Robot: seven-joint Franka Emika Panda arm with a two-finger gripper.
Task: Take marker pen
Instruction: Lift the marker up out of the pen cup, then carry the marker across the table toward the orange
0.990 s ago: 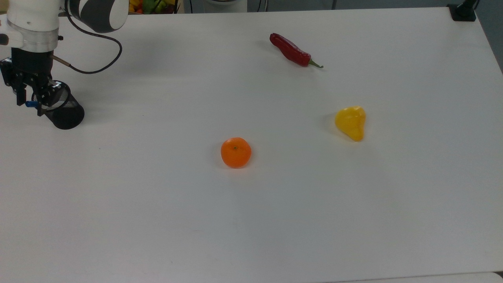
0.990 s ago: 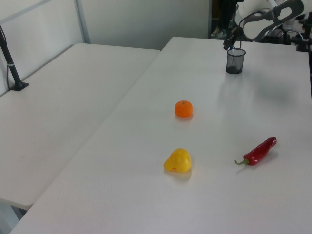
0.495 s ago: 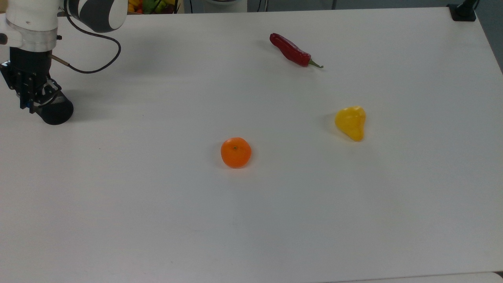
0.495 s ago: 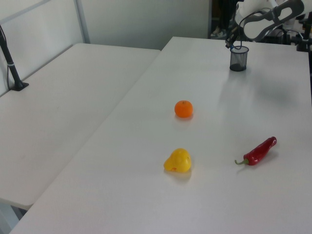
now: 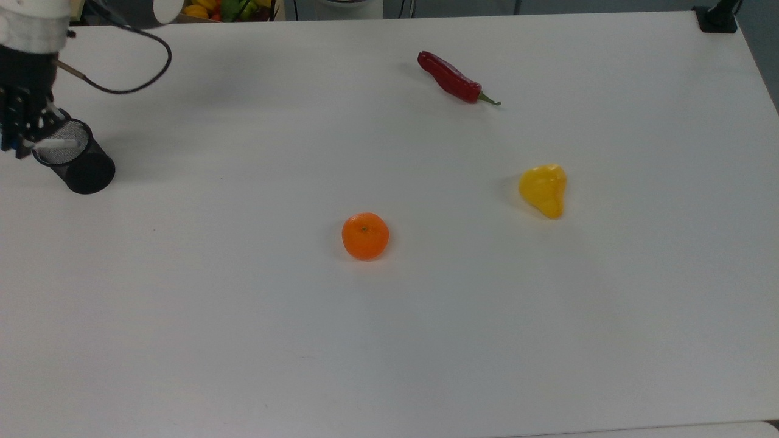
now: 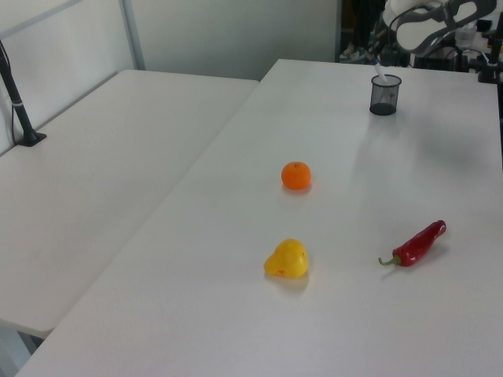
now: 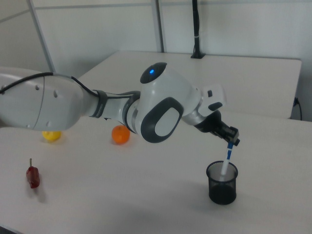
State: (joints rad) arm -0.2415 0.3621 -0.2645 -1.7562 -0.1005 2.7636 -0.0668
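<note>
The right view gives the clearest look at the grab: the gripper (image 7: 231, 142) has its fingers pinched closed on the blue top of the marker pen (image 7: 226, 163), and the pen's white barrel slants down with its lower end inside the black mesh cup (image 7: 222, 183). So the pen is partly lifted, not clear of the rim.

In the top view the gripper (image 5: 17, 125) sits at the far left edge of the picture, and you mostly see the white barrel of the pen (image 5: 58, 144) lying across the cup's (image 5: 76, 159) open mouth. The blue cap is hard to make out there. The left view puts the cup (image 6: 385, 94) at the far end of the table with just a sliver of white pen (image 6: 380, 72) sticking up out of it.

The cup stands close to the top view's left edge of the white table (image 5: 426, 340), so there isn't much room on that side. Toward the top view's right there's loads of open surface. The orange (image 5: 365, 236) sits mid-table, the yellow pear-shaped fruit (image 5: 543, 190) further to the top view's right, and the red chili (image 5: 455, 78) near the top view's upper edge, all well apart from each other and from the cup.
</note>
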